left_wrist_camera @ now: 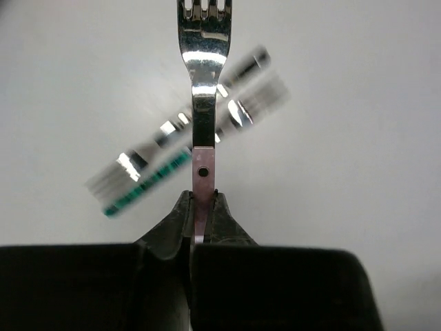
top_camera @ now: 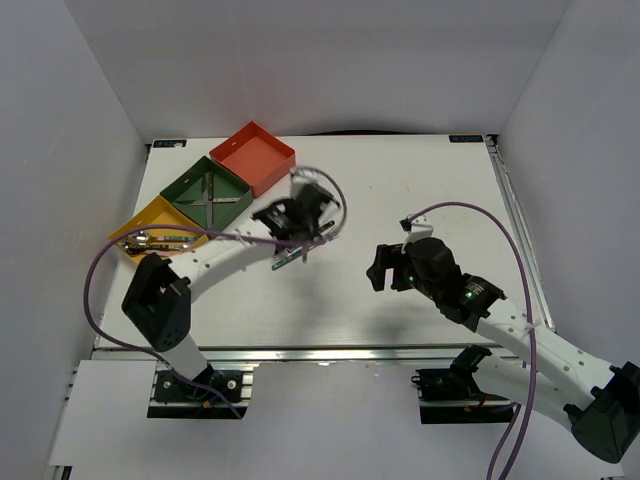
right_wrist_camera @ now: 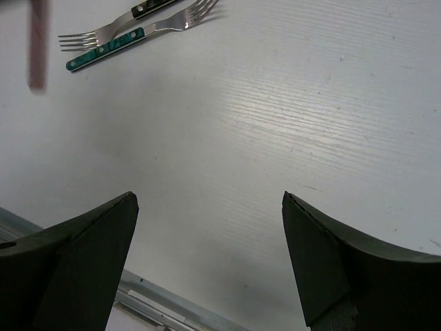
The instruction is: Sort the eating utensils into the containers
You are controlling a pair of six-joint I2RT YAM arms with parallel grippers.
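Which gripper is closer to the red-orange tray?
Left. The left gripper, shut on a fork, sits just off the near-right side of the red-orange tray. The right gripper hangs open much farther off to the right.

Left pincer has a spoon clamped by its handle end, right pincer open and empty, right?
Not a spoon: the left pincer is clamped on a fork, its tines plain in the left wrist view. The rest stands: it is held by the handle end, and the right pincer is open and empty.
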